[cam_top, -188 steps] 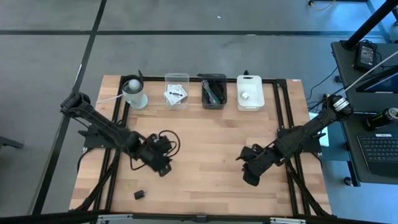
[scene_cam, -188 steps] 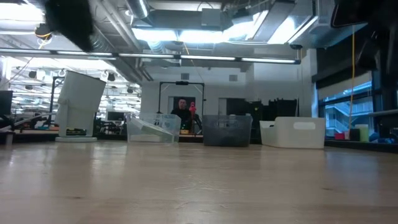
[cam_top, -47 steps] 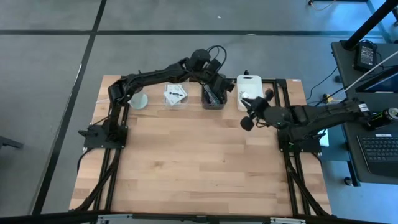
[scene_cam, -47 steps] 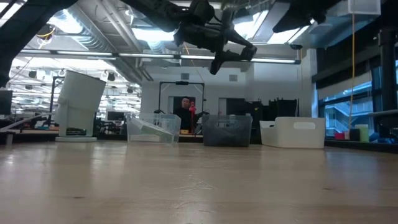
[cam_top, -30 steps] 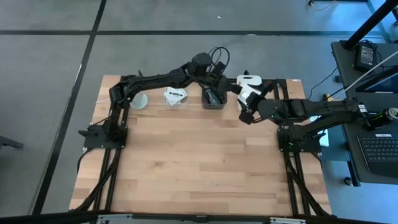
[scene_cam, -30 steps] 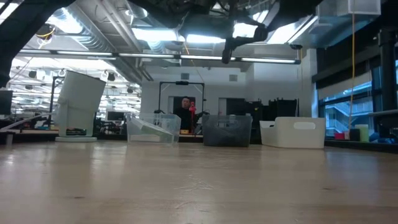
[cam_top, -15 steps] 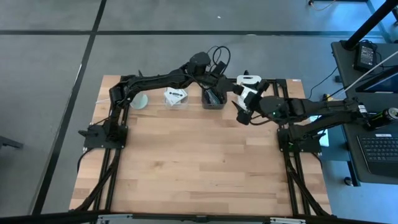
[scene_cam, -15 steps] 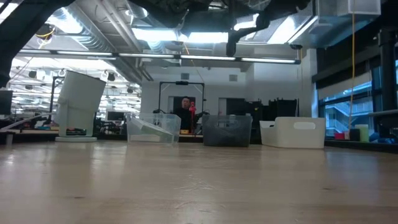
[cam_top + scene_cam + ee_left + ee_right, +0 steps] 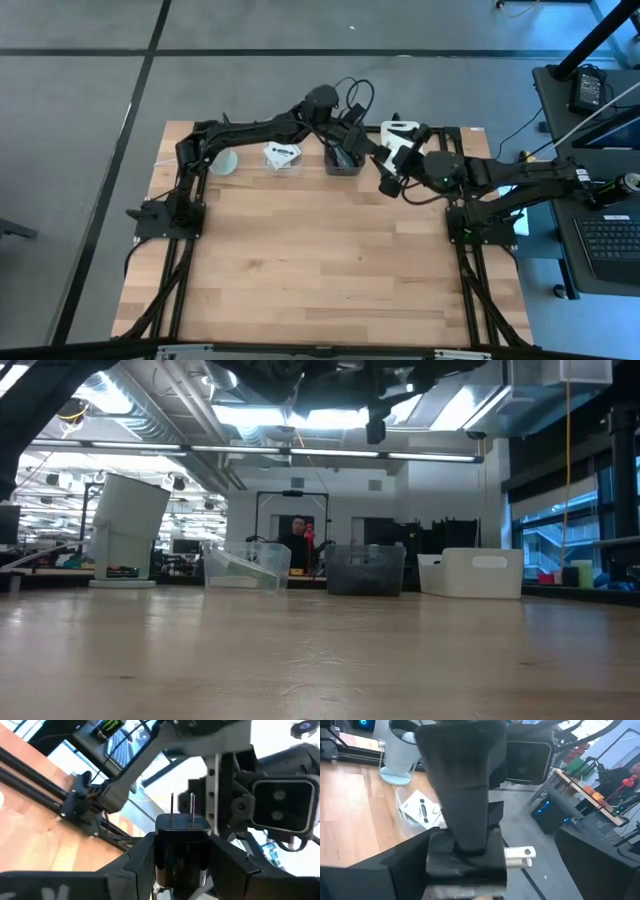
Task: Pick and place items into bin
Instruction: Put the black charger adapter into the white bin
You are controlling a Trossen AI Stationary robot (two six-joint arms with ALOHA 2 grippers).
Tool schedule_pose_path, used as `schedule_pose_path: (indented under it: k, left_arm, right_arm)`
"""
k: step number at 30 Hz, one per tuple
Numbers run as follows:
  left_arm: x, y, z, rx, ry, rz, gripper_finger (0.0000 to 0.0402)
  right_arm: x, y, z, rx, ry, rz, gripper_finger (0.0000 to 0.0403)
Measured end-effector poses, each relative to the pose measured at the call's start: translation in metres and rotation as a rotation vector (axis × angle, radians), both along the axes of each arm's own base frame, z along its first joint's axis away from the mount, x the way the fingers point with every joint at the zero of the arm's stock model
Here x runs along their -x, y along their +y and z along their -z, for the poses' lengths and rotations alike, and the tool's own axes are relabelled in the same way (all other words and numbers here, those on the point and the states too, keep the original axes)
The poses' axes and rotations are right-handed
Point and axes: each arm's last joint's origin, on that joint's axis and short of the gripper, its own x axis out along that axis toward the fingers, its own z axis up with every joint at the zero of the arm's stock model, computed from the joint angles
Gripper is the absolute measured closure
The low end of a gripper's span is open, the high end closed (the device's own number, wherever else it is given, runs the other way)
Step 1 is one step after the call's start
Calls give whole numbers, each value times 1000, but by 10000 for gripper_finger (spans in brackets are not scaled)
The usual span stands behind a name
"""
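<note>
High view: left tool [image 9: 357, 138] above dark bin [image 9: 343, 152] at surface [image 9: 300, 260] far edge; right tool [image 9: 392, 172] meets it.
Left wrist view: fingers pinch black plug adapter [image 9: 182, 851], prongs up.
Right wrist view: right tool spread wide.

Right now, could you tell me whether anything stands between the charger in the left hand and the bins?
Yes, the right hand. It is open, and its fingers sit on either side of the charger that the left hand holds. Its arm covers most of the white bin. The dark bin below looks unblocked.
</note>
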Motion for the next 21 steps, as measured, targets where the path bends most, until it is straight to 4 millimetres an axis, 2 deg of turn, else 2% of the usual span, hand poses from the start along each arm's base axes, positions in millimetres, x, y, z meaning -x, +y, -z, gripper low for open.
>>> schedule_pose_path:
  k: [14,17,21]
  left_arm:
    - [-1,-1,0,1,2,2,250]
    - [0,0,0,1,2,0,250]
    - [0,0,0,0,0,-3,250]
  right_arm:
    - [1,0,2,-32,-8,16,13]
    - [1,0,4,-55,-5,26,29]
    - [1,0,4,-57,-8,21,70]
